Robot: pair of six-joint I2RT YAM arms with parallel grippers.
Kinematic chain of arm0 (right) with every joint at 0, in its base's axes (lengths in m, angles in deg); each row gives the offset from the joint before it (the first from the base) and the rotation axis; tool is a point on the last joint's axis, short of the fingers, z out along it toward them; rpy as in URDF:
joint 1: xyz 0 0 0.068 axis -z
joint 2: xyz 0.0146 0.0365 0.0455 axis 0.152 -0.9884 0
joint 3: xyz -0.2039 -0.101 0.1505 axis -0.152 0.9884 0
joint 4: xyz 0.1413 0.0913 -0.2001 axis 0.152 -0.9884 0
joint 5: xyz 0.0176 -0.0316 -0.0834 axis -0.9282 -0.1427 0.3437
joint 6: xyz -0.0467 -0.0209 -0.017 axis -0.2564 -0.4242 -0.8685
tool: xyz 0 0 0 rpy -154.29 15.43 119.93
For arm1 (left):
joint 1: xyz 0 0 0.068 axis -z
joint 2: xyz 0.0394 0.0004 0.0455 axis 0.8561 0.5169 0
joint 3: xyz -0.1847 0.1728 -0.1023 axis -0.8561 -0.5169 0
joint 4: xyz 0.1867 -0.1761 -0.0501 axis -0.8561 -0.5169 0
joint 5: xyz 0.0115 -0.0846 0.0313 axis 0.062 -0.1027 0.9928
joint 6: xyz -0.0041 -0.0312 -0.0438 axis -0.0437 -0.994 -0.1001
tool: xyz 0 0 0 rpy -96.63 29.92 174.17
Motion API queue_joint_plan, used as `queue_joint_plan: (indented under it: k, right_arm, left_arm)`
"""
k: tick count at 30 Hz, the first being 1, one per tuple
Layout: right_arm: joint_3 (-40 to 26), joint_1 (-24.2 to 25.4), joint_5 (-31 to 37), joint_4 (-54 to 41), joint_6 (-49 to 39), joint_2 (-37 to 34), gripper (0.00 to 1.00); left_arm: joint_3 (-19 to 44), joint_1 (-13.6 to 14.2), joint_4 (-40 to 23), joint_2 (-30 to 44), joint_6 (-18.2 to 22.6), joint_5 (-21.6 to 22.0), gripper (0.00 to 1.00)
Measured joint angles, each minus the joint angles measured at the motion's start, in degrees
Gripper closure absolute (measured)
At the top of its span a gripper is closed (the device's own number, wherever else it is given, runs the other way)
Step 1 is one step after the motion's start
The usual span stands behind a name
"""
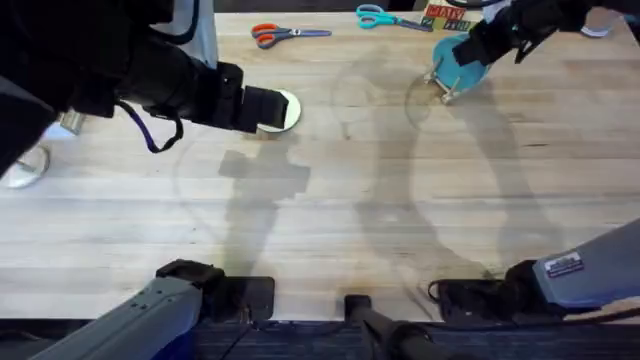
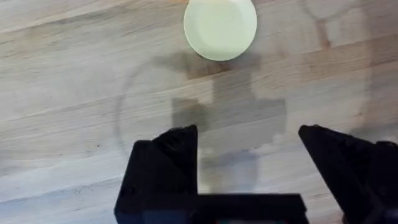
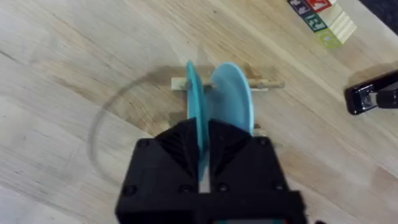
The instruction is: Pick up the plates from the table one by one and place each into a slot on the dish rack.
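Listing for you: left pincer, jaws spread and empty, faces the pale cream-yellow round plastic plate lying flat on the light plank tabletop just ahead; right pincer grips the teal-blue plate on edge in the small light-wood dish rack.

The overhead cam sits above the arm bases, looking down and forward over the large pale wooden plank table. The left wrist cam looks down from fairly high at the small round cream-yellow plastic plate, which overhead catches too. The right wrist cam hovers close above the small light-wood dowel dish rack, also visible overhead.
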Motion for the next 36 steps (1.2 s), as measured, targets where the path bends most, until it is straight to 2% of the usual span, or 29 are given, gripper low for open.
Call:
queue_joint_plan:
  k: [4, 10, 15, 19, 24, 31, 36]
  right_arm:
    - [-0.07, 0.00, -0.02, 0.04, -0.20, 0.00, 0.745]
    - [-0.07, -0.02, -0.05, 0.02, -0.20, 0.02, 0.628]
    - [-0.07, -0.02, -0.05, 0.02, -0.19, 0.01, 0.458]
    - [-0.07, -0.02, -0.07, 0.02, -0.17, 0.00, 0.375]
    - [-1.15, -0.02, 0.01, -0.10, -0.17, 0.00, 0.344]
    - [-6.62, -0.02, 1.13, -0.58, -0.20, 0.01, 0.335]
    - [-9.83, -0.13, 1.58, -5.29, -0.17, 0.14, 0.333]
  left_arm:
    - [0.00, 0.00, 0.00, 0.00, 0.00, 0.00, 0.007]
    - [0.00, 0.00, 0.00, 0.02, -0.02, 0.00, 0.008]
    - [0.00, 0.00, 0.00, 0.00, 0.00, 0.00, 0.007]
    - [0.00, 0.00, 0.00, 0.02, 0.00, 0.00, 0.008]
    - [0.00, 0.00, 0.00, 0.01, 0.00, 0.00, 0.007]
    - [0.00, 0.00, 0.00, 0.00, 0.00, 0.00, 0.008]
    - [0.00, 0.00, 0.02, 0.00, 0.00, 0.00, 0.007]
